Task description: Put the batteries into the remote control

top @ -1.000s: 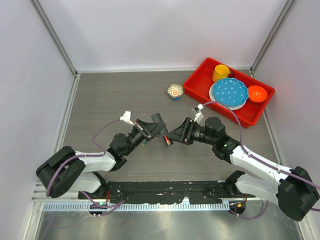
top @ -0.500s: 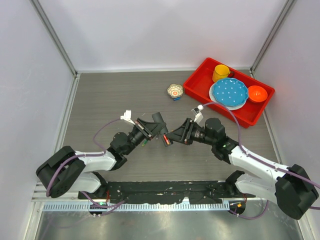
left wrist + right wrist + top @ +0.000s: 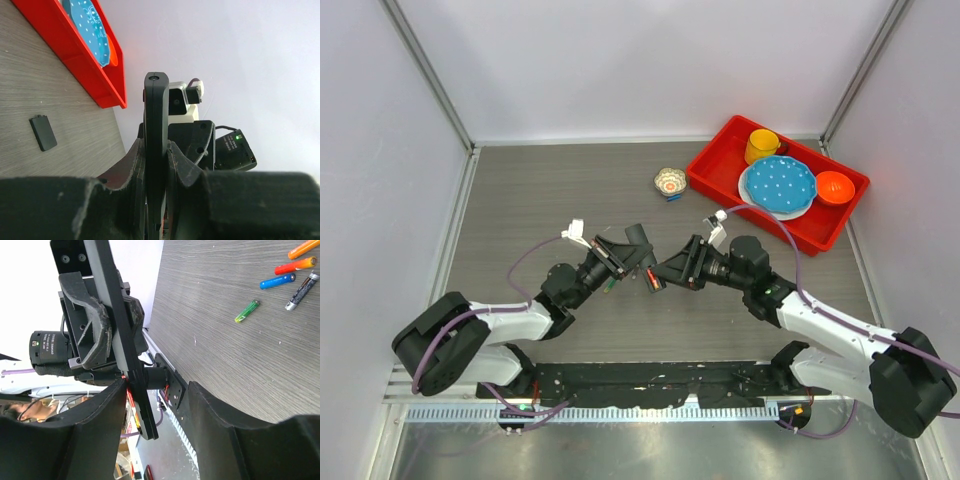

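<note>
My left gripper (image 3: 626, 256) is shut on the remote control (image 3: 156, 115), a slim black bar held edge-on above the table. It also shows in the right wrist view (image 3: 116, 325). A red battery (image 3: 131, 401) lies along the remote's face, seen as a red spot from above (image 3: 652, 283). My right gripper (image 3: 658, 274) is open, its fingers wide apart around the remote's end. One finger (image 3: 85, 437) touches the remote beside the red battery. Loose orange (image 3: 302, 248), red-orange (image 3: 295, 265), blue (image 3: 277, 281), grey (image 3: 300, 290) and green (image 3: 247, 311) batteries lie on the table.
A red tray (image 3: 712, 178) at the back right holds a blue plate (image 3: 778, 186), a yellow cup (image 3: 760, 146) and an orange bowl (image 3: 835, 186). A small patterned bowl (image 3: 669, 182) stands left of it. A small black cover plate (image 3: 43, 132) lies on the table.
My right gripper has opened slightly. The left gripper holds the remote in the same place.
</note>
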{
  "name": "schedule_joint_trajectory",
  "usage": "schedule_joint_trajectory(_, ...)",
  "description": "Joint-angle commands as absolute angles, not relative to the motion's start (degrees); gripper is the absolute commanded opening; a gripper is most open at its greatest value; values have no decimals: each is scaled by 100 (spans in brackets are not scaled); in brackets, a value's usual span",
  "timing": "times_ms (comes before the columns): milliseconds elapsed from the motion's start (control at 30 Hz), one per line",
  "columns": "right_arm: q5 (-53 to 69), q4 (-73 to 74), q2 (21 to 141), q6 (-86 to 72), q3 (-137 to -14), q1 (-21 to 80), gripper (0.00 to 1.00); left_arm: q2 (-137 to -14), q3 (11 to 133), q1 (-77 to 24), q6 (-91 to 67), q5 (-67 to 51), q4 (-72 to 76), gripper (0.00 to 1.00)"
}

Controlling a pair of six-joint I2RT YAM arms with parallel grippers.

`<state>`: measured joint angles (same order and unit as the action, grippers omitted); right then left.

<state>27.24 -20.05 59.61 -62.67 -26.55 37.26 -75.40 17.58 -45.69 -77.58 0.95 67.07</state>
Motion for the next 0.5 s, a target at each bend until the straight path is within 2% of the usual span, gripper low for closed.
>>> schedule_joint_trajectory(0, 2707, -1977, 5836, -6398, -2663, 3718, 59, -7418, 1978, -4605, -7743, 79, 7172, 0)
schedule_joint_trajectory(200, 2725, -1715, 5643, -6267, -2856, 3691, 61, -7383, 1828, -4605, -7699, 184, 7101, 0)
schedule_joint_trajectory(467, 3067, -1600, 5660, -6047, -2821, 3691, 58, -7313, 1872, -4605, -7655, 220, 7031, 0)
